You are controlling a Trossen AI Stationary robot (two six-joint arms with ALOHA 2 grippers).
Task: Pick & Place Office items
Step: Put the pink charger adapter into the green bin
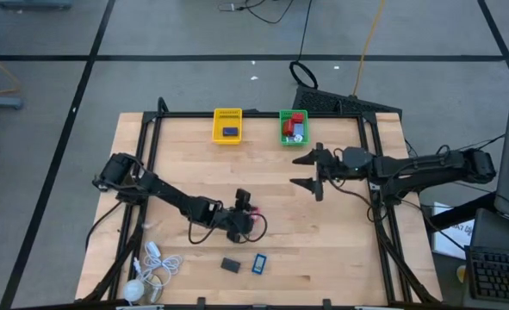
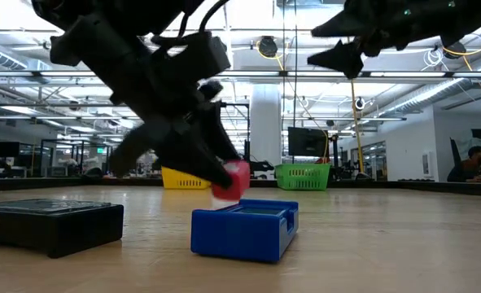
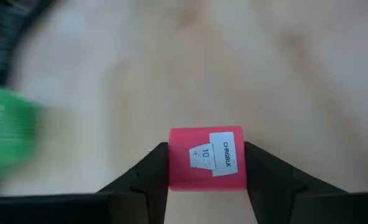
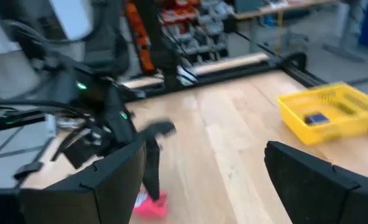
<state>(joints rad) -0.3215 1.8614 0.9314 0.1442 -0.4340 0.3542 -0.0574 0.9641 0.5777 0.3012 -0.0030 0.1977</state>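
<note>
Two baskets (image 1: 227,126); three loose pieces (image 1: 259,263); one cable (image 1: 155,263).

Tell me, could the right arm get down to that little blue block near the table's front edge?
Probably not easily: the blue block lies far from the right tool, and the left arm's tool, with the red piece between its fingers, sits between them.

A yellow basket (image 1: 227,126) and a green basket (image 1: 293,127) are sitting side by side at the counter's (image 1: 185,164) far edge. A white cable (image 1: 155,265) is lying coiled at its near left corner.
</note>
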